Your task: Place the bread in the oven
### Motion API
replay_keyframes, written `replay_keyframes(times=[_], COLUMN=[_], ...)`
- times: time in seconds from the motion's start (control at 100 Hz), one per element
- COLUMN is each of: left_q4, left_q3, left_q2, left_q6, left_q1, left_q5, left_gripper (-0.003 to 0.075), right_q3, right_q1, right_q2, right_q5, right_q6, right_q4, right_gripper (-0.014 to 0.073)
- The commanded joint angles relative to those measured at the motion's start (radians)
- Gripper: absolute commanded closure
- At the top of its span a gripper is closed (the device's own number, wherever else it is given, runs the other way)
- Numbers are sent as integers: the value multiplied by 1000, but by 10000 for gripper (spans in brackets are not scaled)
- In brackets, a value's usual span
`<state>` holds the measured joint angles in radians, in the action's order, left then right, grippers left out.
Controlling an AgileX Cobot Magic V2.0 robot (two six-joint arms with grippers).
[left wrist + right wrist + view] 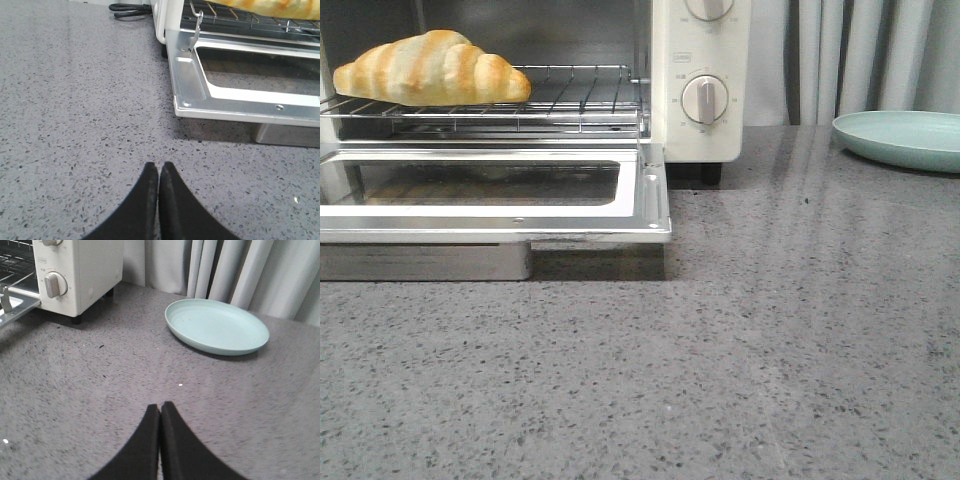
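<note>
Resting on the oven (700,120) rack at 10 o'clock: bread (432,68). Left gripper (158,172) and right gripper (160,412) are closed, nothing held.

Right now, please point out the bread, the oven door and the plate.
bread (430,68): front view, middle of its striped top.
oven door (650,195): front view, right side of its metal frame.
plate (217,326): right wrist view, bare inside of the dish.
</note>
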<state>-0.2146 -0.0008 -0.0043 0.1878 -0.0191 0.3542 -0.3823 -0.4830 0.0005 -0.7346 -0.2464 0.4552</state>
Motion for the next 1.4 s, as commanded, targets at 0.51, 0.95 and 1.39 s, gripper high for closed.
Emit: replay_keyframes(times=[0.51,0.95,1.39], left_q4=[-11,-11,-11], left_q3=[24,24,24], left_q2=[-30,-30,-30], left_q6=[-8,-8,-8], left_q1=[1,1,1], left_q5=[-43,-43,-43], left_gripper=[741,741,741], right_q3=[405,405,405], right_q1=[405,405,405], right_q2=[13,-30,-30], right_q5=[551,441,440], right_q6=[101,101,101], right_q4=[-281,-317,-317], right_gripper=[642,642,642])
